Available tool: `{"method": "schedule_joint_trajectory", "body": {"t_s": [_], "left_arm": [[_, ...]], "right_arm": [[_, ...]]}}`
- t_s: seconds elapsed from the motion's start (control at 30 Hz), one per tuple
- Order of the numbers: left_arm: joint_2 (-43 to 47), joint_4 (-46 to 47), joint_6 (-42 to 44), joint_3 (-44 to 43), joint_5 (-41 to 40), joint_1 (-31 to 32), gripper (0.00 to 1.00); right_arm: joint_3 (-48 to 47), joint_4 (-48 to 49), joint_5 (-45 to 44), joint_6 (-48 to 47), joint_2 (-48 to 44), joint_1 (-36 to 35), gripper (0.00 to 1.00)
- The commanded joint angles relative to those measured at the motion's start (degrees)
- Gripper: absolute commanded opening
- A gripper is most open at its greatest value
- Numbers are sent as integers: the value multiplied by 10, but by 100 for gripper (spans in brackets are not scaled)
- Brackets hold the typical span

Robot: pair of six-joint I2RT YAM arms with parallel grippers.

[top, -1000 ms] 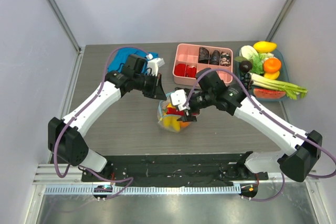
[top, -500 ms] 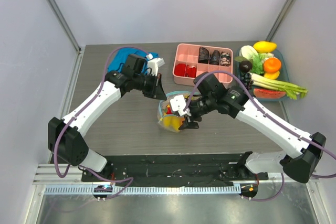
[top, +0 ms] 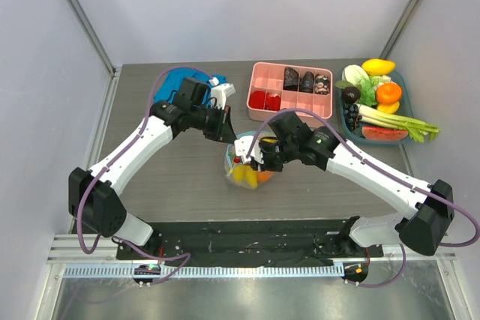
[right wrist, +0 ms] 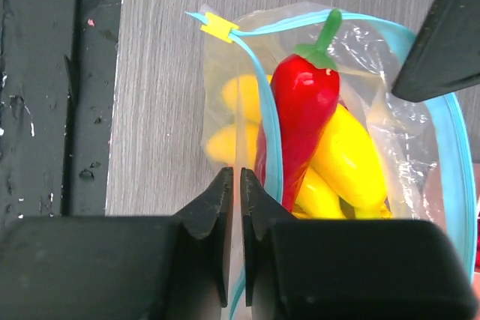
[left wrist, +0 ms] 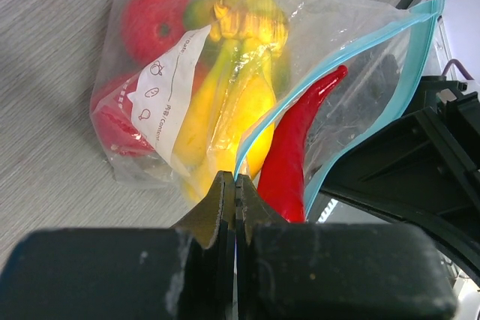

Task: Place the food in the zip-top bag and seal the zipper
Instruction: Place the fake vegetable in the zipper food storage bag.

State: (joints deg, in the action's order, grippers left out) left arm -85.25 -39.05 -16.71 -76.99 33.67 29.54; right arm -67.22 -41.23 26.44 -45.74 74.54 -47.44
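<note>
Filled bag [top: 251, 164] sat on worktop [top: 165, 177] between both hands, mouth gaping. Both closed: left hand [left wrist: 235, 181] clamped on near lip, right hand [right wrist: 233, 177] pinching opposite lip beside zipper [right wrist: 257, 71]. Chili [right wrist: 304, 106] and bananas [left wrist: 225, 110] inside. Film probably thin, slippery, crumpling; load light. Best hold judged: stiffer zipper strip, near ends.

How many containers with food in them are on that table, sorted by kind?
Clear zip-top bag: 1
Pink divided box: 1
Teal tray: 1
Total: 3
</note>
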Motion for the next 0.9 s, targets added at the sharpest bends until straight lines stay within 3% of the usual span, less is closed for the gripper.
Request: {"method": "schedule_joint_trajectory", "body": {"t_s": [0.0,0.03,0.13,0.37,0.47,0.7,0.87], "left_arm": [[11,-4,12,-19,12,-3,0],[11,-4,12,-19,13,-3,0],[9,-4,12,-21,12,-3,0],[5,-5,10,-25,8,-3,0],[5,-4,5,-25,9,-3,0],[4,-4,3,-28,10,-3,0],[3,-4,4,-28,11,-3,0]], "right_arm": [[-24,39,4,32,-27,-4,25],[-33,47,14,47,-29,-4,35],[-61,70,29,89,-20,-4,43],[-95,122,39,188,39,-4,45],[-95,140,37,200,53,-3,43],[-58,114,39,144,84,-6,21],[-21,94,31,101,80,-16,14]]}}
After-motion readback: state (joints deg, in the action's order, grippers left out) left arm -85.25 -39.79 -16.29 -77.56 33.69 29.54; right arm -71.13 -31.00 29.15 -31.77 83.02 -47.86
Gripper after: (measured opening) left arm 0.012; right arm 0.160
